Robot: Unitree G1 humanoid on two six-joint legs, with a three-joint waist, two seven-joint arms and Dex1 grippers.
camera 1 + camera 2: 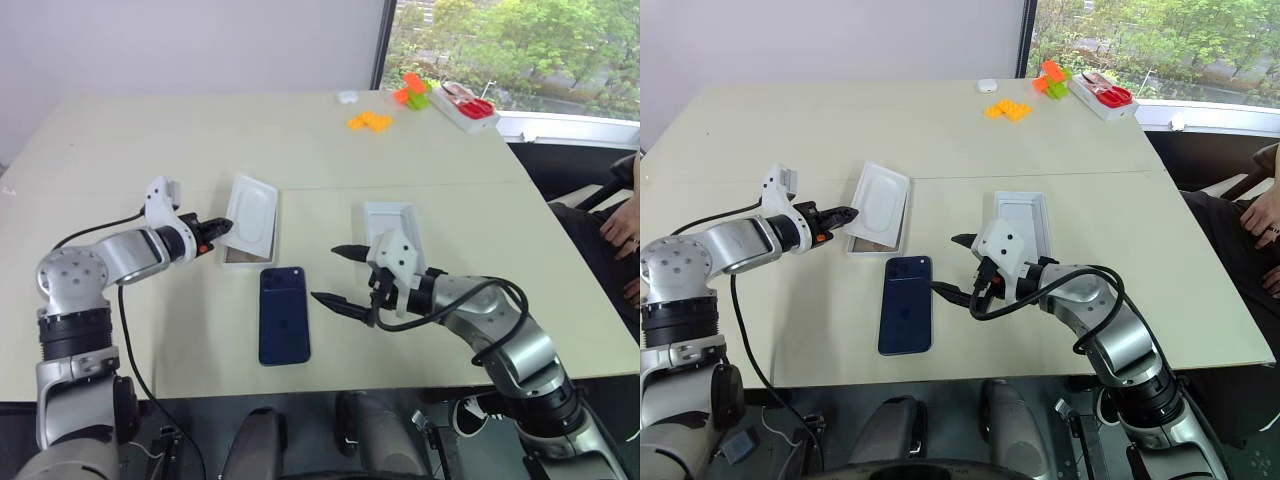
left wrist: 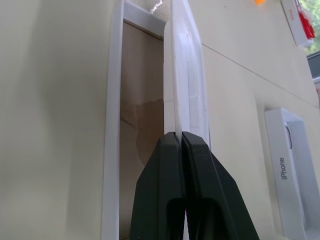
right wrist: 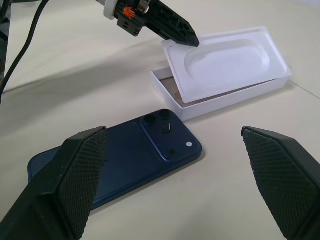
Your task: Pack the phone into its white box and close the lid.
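The dark blue phone (image 1: pixel 284 315) lies back up on the table, its camera block at the far end. Just beyond it to the left is the white box (image 1: pixel 240 258), its brownish inside partly showing. My left gripper (image 1: pixel 222 229) is shut on the left edge of a white insert (image 1: pixel 252 215) with an oval recess, held tilted over the box. In the right wrist view the insert (image 3: pixel 225 62) hangs above the box (image 3: pixel 225 97). The lid (image 1: pixel 392 228) lies to the right of the phone. My right gripper (image 1: pixel 324 273) stands open just right of the phone, between it and the lid.
A red-and-white tray (image 1: pixel 465 105) sits at the far right corner, with orange blocks (image 1: pixel 369 121) and orange-green blocks (image 1: pixel 412 90) near it. A person's hand (image 1: pixel 625 230) shows at the right edge. The table's front edge runs just below the phone.
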